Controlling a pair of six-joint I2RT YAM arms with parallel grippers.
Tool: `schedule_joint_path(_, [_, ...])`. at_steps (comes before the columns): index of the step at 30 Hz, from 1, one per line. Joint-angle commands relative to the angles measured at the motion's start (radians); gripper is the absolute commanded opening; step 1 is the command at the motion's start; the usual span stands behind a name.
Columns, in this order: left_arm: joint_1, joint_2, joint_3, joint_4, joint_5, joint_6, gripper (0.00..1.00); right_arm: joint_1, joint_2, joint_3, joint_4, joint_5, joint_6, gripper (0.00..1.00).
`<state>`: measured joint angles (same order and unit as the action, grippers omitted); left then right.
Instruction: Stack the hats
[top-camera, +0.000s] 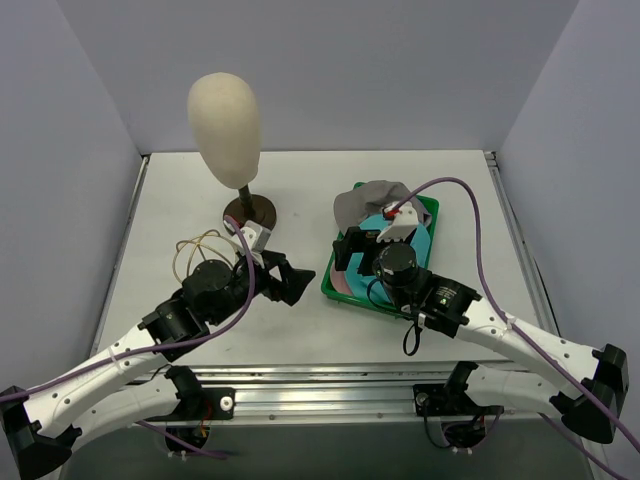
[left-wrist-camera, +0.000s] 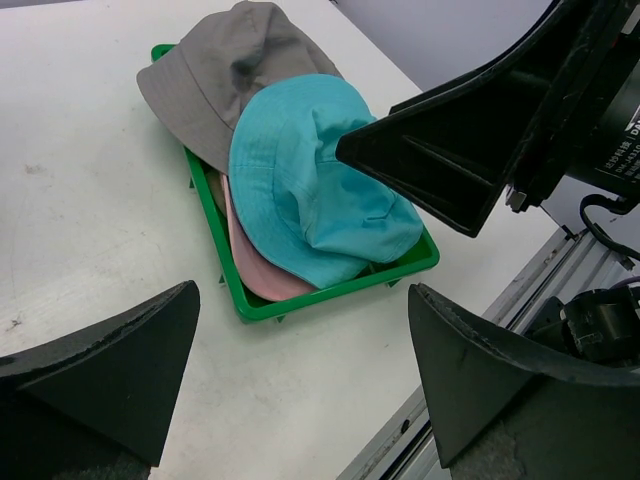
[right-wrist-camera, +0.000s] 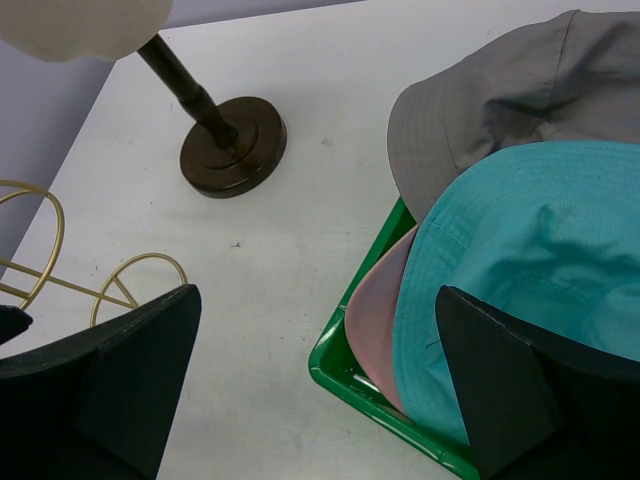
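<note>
Three hats lie overlapping in a green tray (top-camera: 345, 292). A grey floppy hat (left-wrist-camera: 220, 70) is at the far end. A turquoise hat (left-wrist-camera: 310, 180) lies over it and over a pink cap (left-wrist-camera: 255, 260) beneath. No lilac cap shows in any view. My right gripper (top-camera: 352, 250) is open and hovers over the tray's left near part, its jaws spanning the tray corner (right-wrist-camera: 340, 375) and the turquoise hat (right-wrist-camera: 530, 250). My left gripper (top-camera: 285, 280) is open and empty above the bare table, left of the tray.
A cream mannequin head (top-camera: 225, 115) stands on a brown stand (right-wrist-camera: 235, 150) at the back left. A gold wire rack (right-wrist-camera: 60, 270) sits by the left arm. The metal rail of the table's near edge (left-wrist-camera: 480, 330) runs below the tray.
</note>
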<state>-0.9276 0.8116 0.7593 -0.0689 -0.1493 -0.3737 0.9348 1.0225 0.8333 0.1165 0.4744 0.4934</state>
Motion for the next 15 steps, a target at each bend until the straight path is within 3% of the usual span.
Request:
schedule_joint_path(1, [0.006,-0.014,-0.003,0.052,0.001,0.012,0.94,-0.002,-0.029,-0.005,0.040,0.032,-0.001,1.00])
schedule_joint_path(9, [0.004,-0.018,-0.009,0.057,0.008,0.024,0.94,-0.002,-0.050,-0.006,0.023,0.099,0.019,1.00])
schedule_joint_path(15, [0.004,-0.049,-0.037,0.101,-0.035,0.048,0.94,-0.004,-0.078,-0.005,-0.066,0.253,0.039,0.98])
